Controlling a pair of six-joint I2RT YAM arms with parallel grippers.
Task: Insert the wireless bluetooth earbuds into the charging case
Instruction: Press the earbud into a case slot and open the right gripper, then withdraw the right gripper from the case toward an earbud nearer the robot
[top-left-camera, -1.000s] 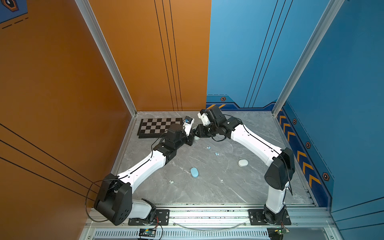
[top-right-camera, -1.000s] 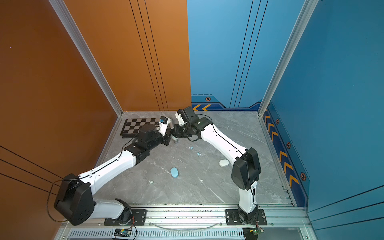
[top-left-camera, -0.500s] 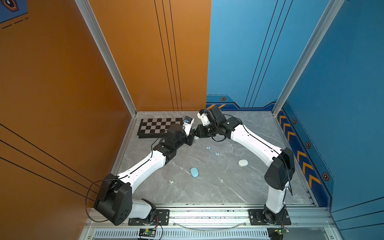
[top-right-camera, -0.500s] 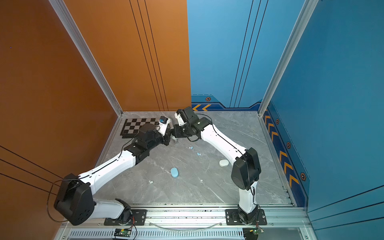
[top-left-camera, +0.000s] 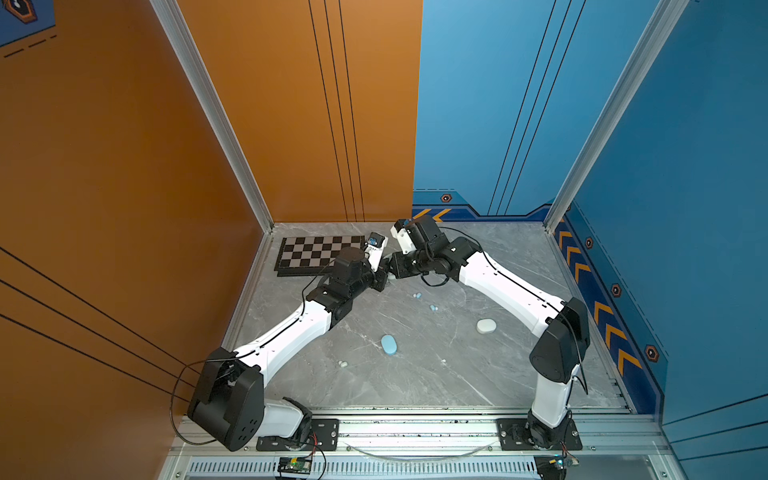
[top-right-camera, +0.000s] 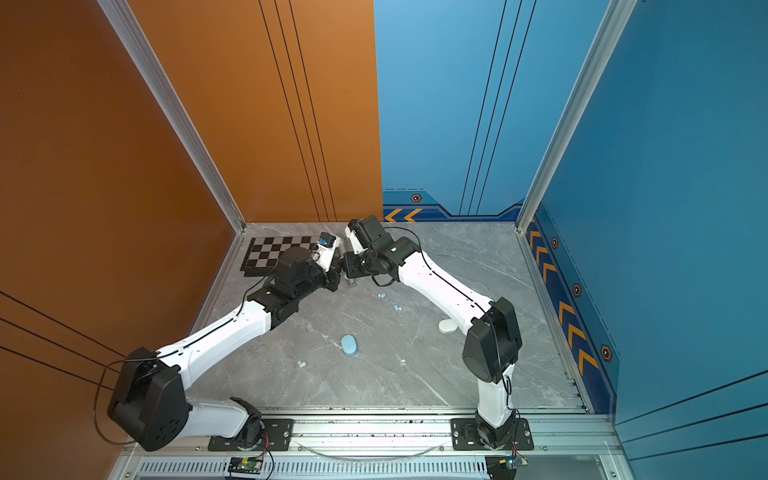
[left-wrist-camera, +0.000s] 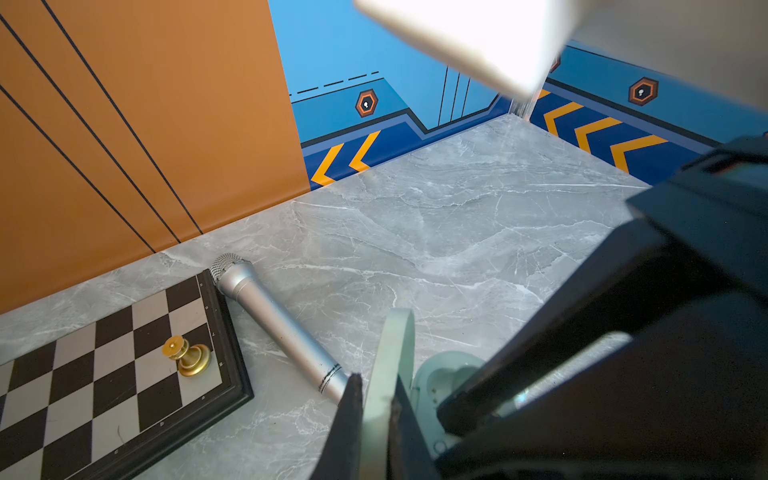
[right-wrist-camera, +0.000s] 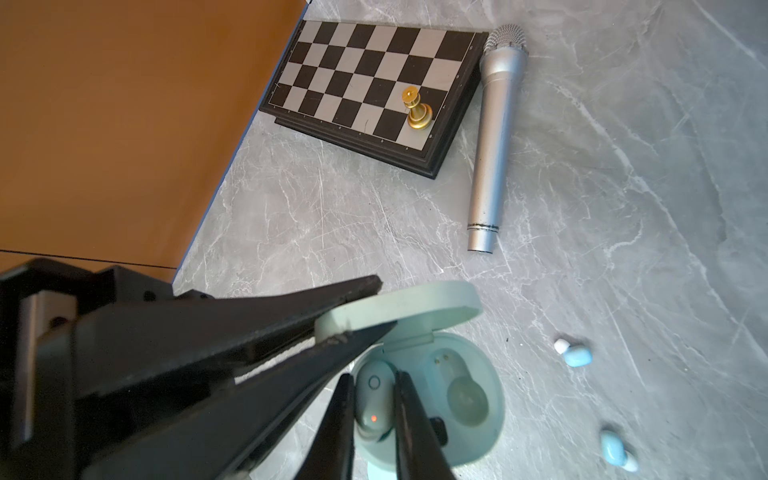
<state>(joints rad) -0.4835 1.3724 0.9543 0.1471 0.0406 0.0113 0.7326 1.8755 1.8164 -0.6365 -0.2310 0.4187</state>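
Right jaws, closed against both sides of the mint earbud (right-wrist-camera: 374, 405), which stands in one socket of the open mint charging case (right-wrist-camera: 478, 440) with a small red light showing on its face. I cannot tell whether it sits fully home. Left jaws, clamped on the raised lid (right-wrist-camera: 399, 307), holding the case open and steady above the bench (top-left-camera: 436, 382). The step in hand is, I judge, the seating of the first bud. The neighbouring socket (right-wrist-camera: 465, 399) is empty, so the task is at an early stage. The next move calls for a short, straight press along the socket's axis. Then my right jaws should part gently, so that the bud is not dragged out, while my left grip on the lid does not slacken. Two pale blue earbuds (right-wrist-camera: 575, 355) (right-wrist-camera: 614, 451) lie loose near the case. A further pale pair (top-left-camera: 342, 364) lies well apart, toward my left arm (top-left-camera: 291, 332), too small for its colour to be told. A blue case (top-left-camera: 388, 345) and a white case (top-left-camera: 486, 326) lie shut on the bench. Both arms reach forward from the near rail. The right arm (top-left-camera: 507, 286) bends at a raised elbow. The two wrists meet beside the corner of the chessboard (top-left-camera: 316, 253), with the microphone (right-wrist-camera: 494, 137) just beyond.
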